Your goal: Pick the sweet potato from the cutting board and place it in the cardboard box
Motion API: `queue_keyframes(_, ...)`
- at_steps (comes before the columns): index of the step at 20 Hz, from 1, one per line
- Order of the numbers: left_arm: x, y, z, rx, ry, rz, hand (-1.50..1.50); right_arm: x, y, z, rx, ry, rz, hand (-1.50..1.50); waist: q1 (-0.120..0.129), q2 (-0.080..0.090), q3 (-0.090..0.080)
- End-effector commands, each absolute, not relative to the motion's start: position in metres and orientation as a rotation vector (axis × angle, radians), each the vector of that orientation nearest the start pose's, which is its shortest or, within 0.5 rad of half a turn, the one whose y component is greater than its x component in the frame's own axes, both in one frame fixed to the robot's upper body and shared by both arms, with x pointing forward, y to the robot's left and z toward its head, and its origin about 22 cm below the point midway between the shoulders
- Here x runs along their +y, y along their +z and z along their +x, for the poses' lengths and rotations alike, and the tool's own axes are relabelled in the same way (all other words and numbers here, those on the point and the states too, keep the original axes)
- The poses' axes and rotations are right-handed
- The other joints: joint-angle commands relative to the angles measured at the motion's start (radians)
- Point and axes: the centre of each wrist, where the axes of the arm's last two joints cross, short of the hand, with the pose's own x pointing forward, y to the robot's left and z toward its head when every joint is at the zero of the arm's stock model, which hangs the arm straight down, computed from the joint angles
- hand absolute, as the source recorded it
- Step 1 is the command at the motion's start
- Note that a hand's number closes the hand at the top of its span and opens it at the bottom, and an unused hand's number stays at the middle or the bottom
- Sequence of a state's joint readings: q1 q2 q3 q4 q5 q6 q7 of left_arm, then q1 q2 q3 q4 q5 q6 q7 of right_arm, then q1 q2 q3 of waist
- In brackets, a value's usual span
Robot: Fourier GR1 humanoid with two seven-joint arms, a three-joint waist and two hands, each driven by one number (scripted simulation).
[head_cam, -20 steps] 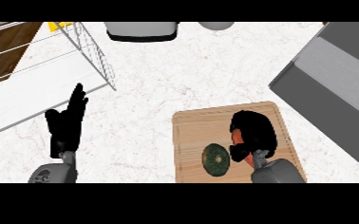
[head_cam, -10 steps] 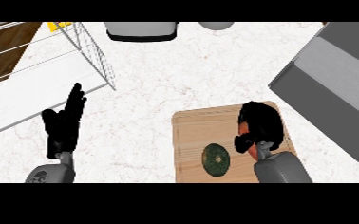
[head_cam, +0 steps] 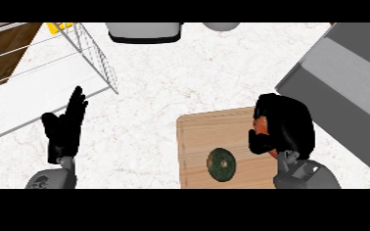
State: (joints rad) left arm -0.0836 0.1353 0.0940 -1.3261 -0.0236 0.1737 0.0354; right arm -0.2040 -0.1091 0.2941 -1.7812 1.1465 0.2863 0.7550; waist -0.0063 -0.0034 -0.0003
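The right hand is curled over the orange sweet potato at the right edge of the cutting board, so the grasp seems made, and next comes carrying it toward the grey box.

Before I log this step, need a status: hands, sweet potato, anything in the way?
Right hand holding sweet potato above cutting board. Left hand open, resting at left. Green round item on board, beside the hand. Grey box at right.
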Motion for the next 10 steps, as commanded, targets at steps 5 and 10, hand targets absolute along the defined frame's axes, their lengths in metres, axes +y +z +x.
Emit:
queue_keyframes(5,0.276,-0.02,0.262,-1.381,0.067,0.312,0.0,-0.17,0.197,0.23,-1.23,0.694,-1.238,1.5,0.003,0.0,0.0)
queue_keyframes(10,0.293,-0.022,0.26,-1.397,0.061,0.308,0.0,-0.209,0.221,0.221,-1.196,0.645,-1.331,1.5,0.003,0.002,0.0)
